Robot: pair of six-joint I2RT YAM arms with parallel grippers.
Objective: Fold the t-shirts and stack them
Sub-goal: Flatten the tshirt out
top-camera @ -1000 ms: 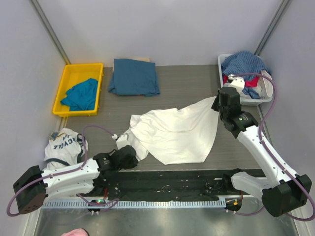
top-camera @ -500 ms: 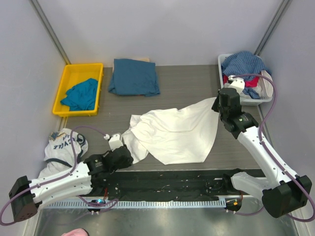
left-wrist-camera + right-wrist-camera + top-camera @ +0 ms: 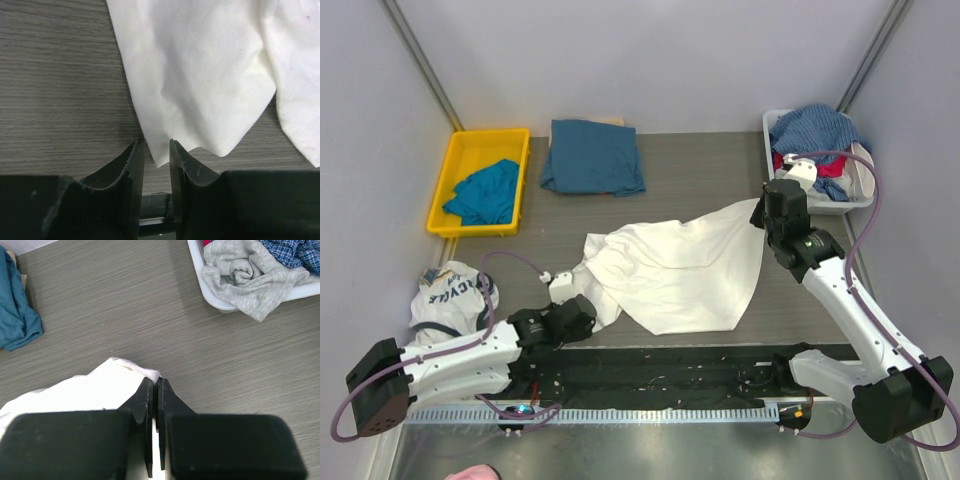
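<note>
A white t-shirt (image 3: 670,270) lies spread and wrinkled in the middle of the table; no marks show on it. My right gripper (image 3: 761,213) is shut on its far right corner (image 3: 125,367). My left gripper (image 3: 588,303) is at the shirt's near left corner. In the left wrist view its jaws (image 3: 156,145) stand narrowly apart with the tip of the white cloth (image 3: 200,75) between them. A dark blue t-shirt (image 3: 592,157) lies folded at the back of the table and also shows in the right wrist view (image 3: 15,315).
A yellow bin (image 3: 442,180) at the back left holds a blue garment (image 3: 483,192). A white basket (image 3: 850,205) at the back right is heaped with clothes. A white garment with black lettering (image 3: 450,295) lies bunched at the left, beside my left arm.
My left gripper drew back to the left, then came forward again to the white shirt's near left corner. The right arm and the shirt have stayed put.
</note>
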